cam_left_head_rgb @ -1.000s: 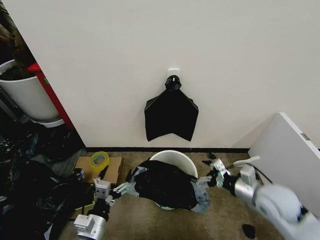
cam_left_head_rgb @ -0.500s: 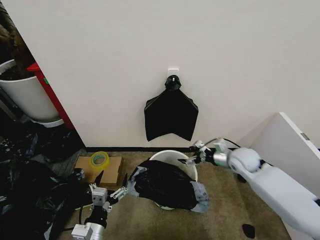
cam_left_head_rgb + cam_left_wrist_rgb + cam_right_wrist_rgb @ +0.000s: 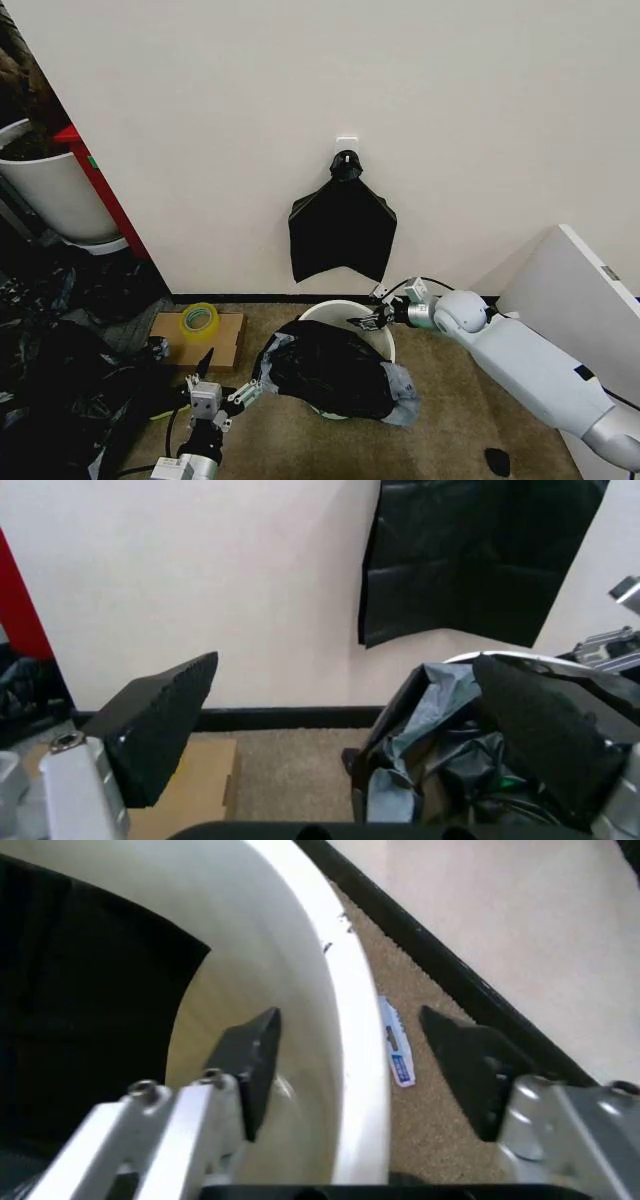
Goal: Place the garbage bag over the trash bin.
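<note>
The trash bin point(image 3: 345, 308) stands on the carpet by the wall. The garbage bag point(image 3: 330, 370) is draped over its near side and hangs down the front, leaving the far rim bare. My right gripper point(image 3: 370, 318) is at that far rim, half open. In the right wrist view the right gripper point(image 3: 355, 1065) straddles the bin rim point(image 3: 350, 1005), one finger inside, one outside, with the bag point(image 3: 80, 990) beside it. My left gripper point(image 3: 225, 376) hovers low, left of the bag, open and holding nothing. The left gripper point(image 3: 348, 664) faces the wall in its own wrist view.
A flat black bundle point(image 3: 340, 228) hangs on a wall hook above the bin. A tape roll point(image 3: 198, 320) lies on cardboard point(image 3: 228, 340) at the left, past it a heap of black plastic point(image 3: 60, 385) and a big white tub point(image 3: 50, 190). A white panel point(image 3: 580, 300) stands at the right.
My right arm swung from the bin's right side down to its far rim. My left gripper barely moved.
</note>
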Motion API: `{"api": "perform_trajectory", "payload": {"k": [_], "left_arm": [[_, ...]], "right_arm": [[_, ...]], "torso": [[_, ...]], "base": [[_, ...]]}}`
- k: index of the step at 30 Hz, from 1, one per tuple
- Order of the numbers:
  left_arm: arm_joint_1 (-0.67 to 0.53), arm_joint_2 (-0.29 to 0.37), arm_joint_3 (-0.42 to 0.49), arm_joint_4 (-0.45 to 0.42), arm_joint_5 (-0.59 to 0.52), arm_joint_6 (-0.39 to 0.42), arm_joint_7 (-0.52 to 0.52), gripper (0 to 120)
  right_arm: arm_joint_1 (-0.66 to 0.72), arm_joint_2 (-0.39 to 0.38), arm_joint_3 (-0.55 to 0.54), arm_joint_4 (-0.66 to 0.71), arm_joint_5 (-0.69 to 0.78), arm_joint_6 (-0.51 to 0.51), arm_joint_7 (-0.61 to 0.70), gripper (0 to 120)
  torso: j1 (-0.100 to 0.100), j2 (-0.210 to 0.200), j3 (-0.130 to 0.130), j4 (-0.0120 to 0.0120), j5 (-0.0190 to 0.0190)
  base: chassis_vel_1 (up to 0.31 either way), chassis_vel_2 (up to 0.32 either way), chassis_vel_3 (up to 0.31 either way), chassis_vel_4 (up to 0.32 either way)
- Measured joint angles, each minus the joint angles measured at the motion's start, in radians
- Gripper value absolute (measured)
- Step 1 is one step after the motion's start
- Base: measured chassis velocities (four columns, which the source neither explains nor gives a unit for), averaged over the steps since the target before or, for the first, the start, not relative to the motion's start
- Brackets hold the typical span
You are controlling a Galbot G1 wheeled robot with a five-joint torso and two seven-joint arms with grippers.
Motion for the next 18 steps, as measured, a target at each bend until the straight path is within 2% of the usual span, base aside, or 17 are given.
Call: {"api": "perform_trajectory", "payload": {"k": [1, 5, 6, 13, 18], "left_arm": [[0.0, 0.0, 0.0, 0.0, 0.0, 0.0, 0.0, 100], [-0.002, 0.005, 0.007, 0.0, -0.002, 0.001, -0.001, 100], [-0.002, 0.005, 0.007, 0.0, -0.002, 0.001, -0.001, 100], [-0.016, 0.006, 0.016, -0.001, -0.004, 0.008, -0.002, 100], [-0.018, 0.006, 0.017, -0.001, -0.007, 0.013, -0.003, 100]], "right_arm": [[0.0, 0.0, 0.0, 0.0, 0.0, 0.0, 0.0, 52], [0.001, 0.004, -0.005, -0.003, 0.0, -0.003, 0.002, 30], [0.001, 0.004, -0.005, -0.003, 0.0, -0.003, 0.002, 30], [0.0, 0.0, -0.008, 0.008, 0.011, -0.015, 0.006, 5], [-0.012, -0.001, 0.004, 0.015, 0.014, -0.015, 0.009, 2]], "torso": [[0.0, 0.0, 0.0, 0.0, 0.0], [0.0, 0.0, 0.0, -0.0001, -0.0001], [0.0, 0.0, 0.0, -0.0001, -0.0001], [0.0, 0.0, 0.0, 0.0, 0.0], [0.0, 0.0, 0.0, 0.0, 0.0]], "base": [[0.0, 0.0, 0.0, 0.0], [0.0, 0.0, 0.0, 0.0], [0.0, 0.0, 0.0, 0.0], [0.0, 0.0, 0.0, 0.0], [0.0, 0.0, 0.0, 0.0]]}}
